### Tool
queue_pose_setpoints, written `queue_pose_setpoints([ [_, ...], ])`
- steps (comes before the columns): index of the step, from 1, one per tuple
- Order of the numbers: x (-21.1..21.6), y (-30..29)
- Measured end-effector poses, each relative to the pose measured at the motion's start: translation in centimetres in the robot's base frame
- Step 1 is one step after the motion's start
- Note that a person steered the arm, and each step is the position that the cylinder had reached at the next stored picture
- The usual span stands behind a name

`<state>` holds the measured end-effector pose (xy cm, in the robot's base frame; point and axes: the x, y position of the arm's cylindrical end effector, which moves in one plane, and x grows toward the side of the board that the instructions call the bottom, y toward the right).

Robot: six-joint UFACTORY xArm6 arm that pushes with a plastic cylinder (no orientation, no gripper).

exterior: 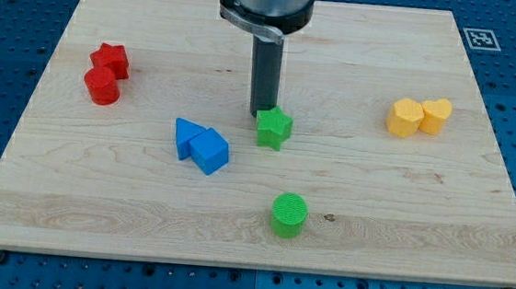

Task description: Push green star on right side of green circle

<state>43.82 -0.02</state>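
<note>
Camera view showed the rod's tip [262, 115], which had no jaws, touching the upper-left edge of the matte green plastic star block [274, 128] on the pale wooden tabletop [473, 226], apparently mid-push, with the ridged green plastic circle block [288, 214] below awaiting the star's arrival on its right.

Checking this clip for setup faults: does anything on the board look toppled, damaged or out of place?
Nothing stands out. My tip sits against the green star on its upper-left side, with the green circle below it. The red, blue and yellow pairs sit flat and look undamaged.
</note>
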Motion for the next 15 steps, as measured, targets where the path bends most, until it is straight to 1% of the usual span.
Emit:
queue_pose_setpoints([
  [1,0.5,0.3],
  [2,0.5,-1.4],
  [3,1.0,-0.8],
  [4,1.4,2.3],
  [6,4.0,5.1],
  [7,3.7,3.5],
  [8,3.3,0.4],
  [10,5.5,4.0],
  [11,5.6,6.5],
  [14,8.7,10.9],
  [15,9.2,11.3],
])
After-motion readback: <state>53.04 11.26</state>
